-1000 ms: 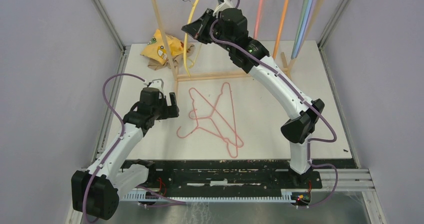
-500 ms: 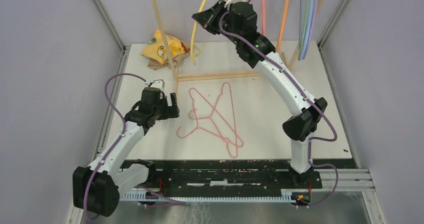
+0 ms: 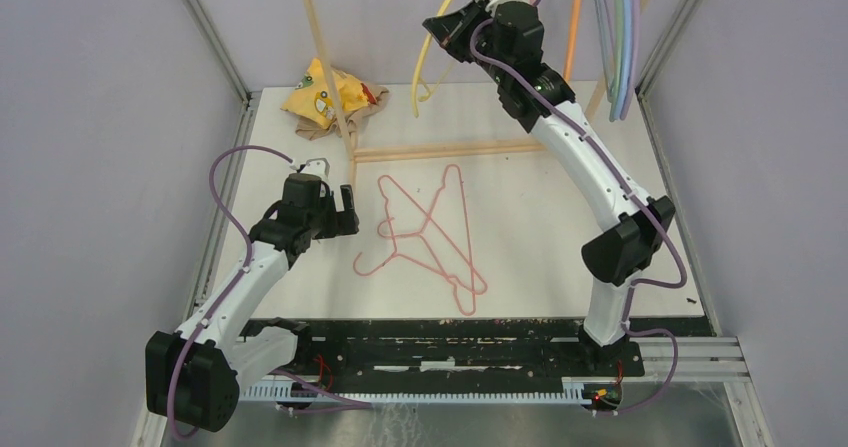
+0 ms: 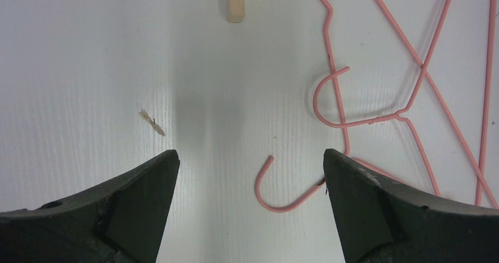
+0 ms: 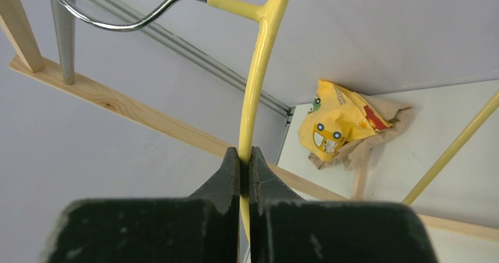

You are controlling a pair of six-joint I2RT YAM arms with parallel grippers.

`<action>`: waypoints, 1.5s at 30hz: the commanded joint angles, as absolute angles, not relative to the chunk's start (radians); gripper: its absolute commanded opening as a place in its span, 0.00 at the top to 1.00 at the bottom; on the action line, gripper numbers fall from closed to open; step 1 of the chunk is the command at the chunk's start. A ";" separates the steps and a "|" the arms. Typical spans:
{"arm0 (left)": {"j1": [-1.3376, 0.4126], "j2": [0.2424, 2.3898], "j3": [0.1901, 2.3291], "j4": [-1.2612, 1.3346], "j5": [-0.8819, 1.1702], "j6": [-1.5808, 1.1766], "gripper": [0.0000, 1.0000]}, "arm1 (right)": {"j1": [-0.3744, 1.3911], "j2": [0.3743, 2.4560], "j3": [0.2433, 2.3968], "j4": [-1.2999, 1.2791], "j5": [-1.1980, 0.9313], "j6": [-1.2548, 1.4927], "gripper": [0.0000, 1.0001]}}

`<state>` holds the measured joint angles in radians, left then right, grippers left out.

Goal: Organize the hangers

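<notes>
The left arm (image 3: pixel 240 287) and right arm (image 3: pixel 600 167) are built of smooth white tubes joined by bulky black housings. A thin purple cable (image 3: pixel 243 149) runs along each. A small green light (image 3: pixel 542 80) shows on one of the right arm's black housings. The left pincer (image 4: pixel 249 154) has matte black, wedge-shaped fingers (image 4: pixel 141 198) with scuffed grey edges. The right pincer (image 5: pixel 245 154) is the same black. Red wires (image 3: pixel 320 367) sit at the black base rail (image 3: pixel 430 352).

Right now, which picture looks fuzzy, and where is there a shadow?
Left wrist view: sharp, a soft grey shadow on the table beyond the open left tool. Right wrist view: the right tool looks fuzzy up close, the yellow hanger sharp, its metal hook shiny. Top external view: clear.
</notes>
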<state>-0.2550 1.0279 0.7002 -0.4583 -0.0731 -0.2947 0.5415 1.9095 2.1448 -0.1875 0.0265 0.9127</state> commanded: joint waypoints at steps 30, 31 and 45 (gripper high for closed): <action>-0.257 1.041 0.724 -0.423 -0.071 -0.290 0.01 | 0.344 1.528 1.894 -0.266 -0.051 0.890 0.41; -0.257 1.041 0.724 -0.421 -0.071 -0.291 0.01 | 0.345 1.513 1.895 -0.291 -0.039 0.859 0.40; -0.257 1.071 0.733 -0.420 -0.072 -0.307 0.01 | 0.600 1.417 1.990 -0.725 -0.175 0.327 0.40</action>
<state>-0.2550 1.0615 0.7002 -0.4553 -0.0731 -0.2951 0.4583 1.4033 1.9804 -0.5426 -0.1135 0.5568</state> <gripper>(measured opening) 0.991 0.606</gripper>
